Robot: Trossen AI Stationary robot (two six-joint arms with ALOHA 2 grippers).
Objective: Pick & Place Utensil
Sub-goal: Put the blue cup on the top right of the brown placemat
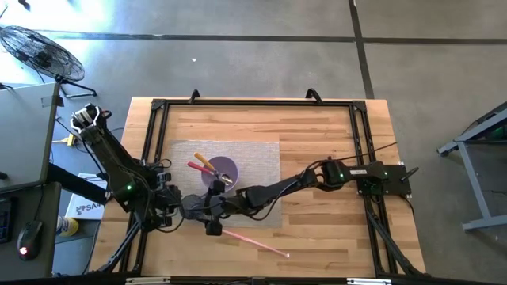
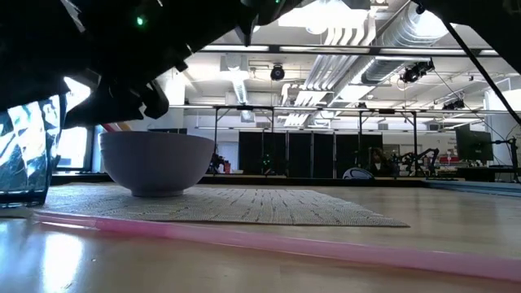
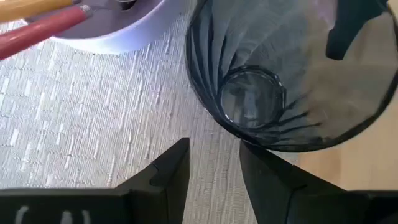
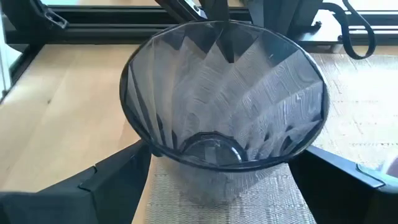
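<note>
A dark ribbed glass (image 1: 194,207) (image 2: 24,155) (image 3: 280,81) (image 4: 224,93) stands upright at the near left corner of the grey placemat (image 1: 253,158). My right gripper (image 1: 207,210) (image 4: 224,168) reaches in from the table's right and is shut on the glass. My left gripper (image 1: 176,207) (image 3: 214,165) is open just left of the glass, with only mat between its fingers. A purple bowl (image 1: 224,169) (image 2: 155,163) on the mat holds a red-handled utensil (image 1: 196,167) (image 3: 43,28) and a yellow-handled one (image 1: 204,161). A long pink utensil (image 1: 253,241) (image 2: 285,244) lies on the bare wood near the table's front edge. My right gripper pinches the glass between its two fingers (image 4: 118,171), one on each side of the upper wall. The fingers come from the table's right, slanting down. The glass stays upright with its base on the table.
A black frame (image 1: 158,107) runs round the table. The bowl stands close behind the glass, its utensil handles sticking out toward the left. Bare wood (image 1: 325,229) lies to the right of the mat.
</note>
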